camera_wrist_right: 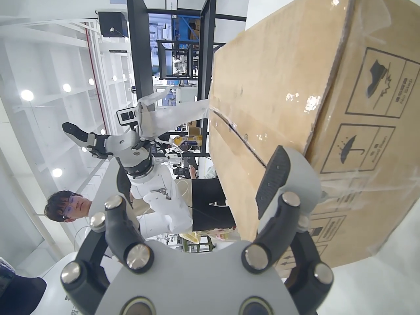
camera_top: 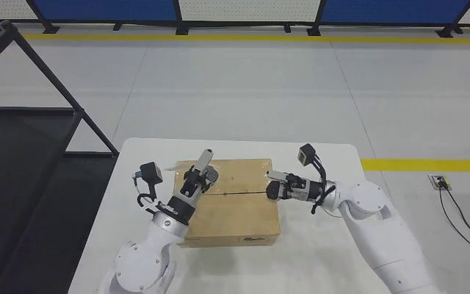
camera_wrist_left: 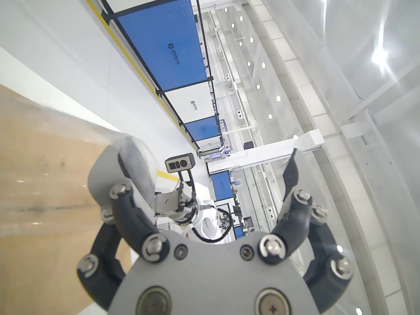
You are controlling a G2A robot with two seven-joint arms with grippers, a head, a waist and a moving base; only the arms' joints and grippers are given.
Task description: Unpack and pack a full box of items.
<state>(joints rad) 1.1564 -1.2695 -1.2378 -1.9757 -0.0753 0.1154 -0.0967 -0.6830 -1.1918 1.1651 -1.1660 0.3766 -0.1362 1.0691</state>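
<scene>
Left gripper (camera_top: pixel 202 165) tilted upward, fingers (camera_wrist_left: pixel 293 172) spread wide; right gripper (camera_top: pixel 270 184) level, fingers (camera_wrist_right: pixel 274 178) likewise apart.

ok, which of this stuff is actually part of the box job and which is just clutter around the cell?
Job:
- cardboard box, flaps shut
- clear tape strip, running from the box seam to the left gripper
- right gripper, at the box's edge

Just around:
- black frame beside the table
- blue panels
- floor socket
</scene>
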